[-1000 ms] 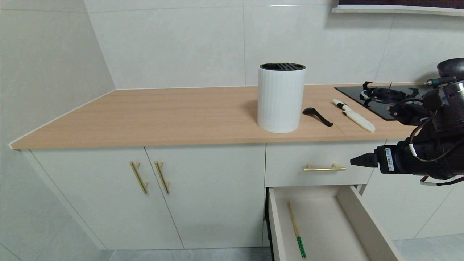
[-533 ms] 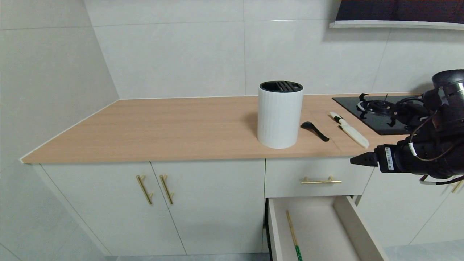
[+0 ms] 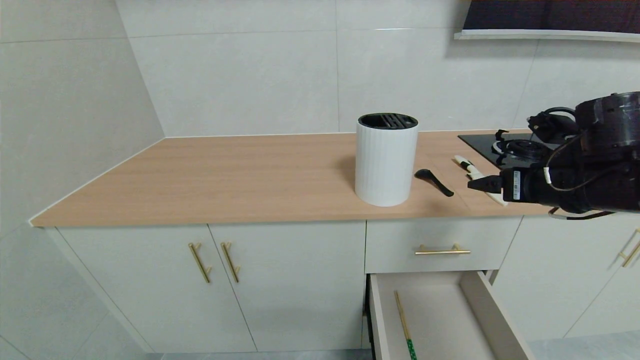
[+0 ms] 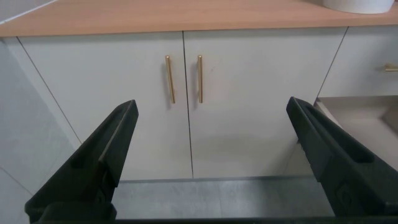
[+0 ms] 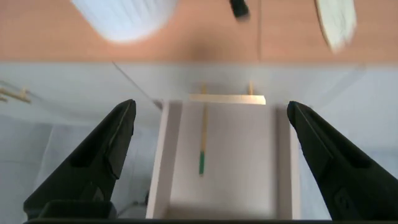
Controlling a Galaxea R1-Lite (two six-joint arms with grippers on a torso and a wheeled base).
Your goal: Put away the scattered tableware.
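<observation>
Hovering near the knife (image 3: pixel 465 164) on the counter (image 3: pixel 225 180), the right gripper (image 3: pixel 479 184) has its fingers spread wide and empty. Next, I judge, it must descend, grasp the handle, and carry it to the slotted holder (image 3: pixel 386 160).

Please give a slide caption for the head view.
Right pincer near a knife and black spoon on the counter; chopsticks lie in the open drawer.

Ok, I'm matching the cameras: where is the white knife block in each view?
Head view: white knife block stands on the counter.
Left wrist view: its base at the counter's edge.
Right wrist view: its blurred base, on the counter.
Shared landmark: the open drawer.
</observation>
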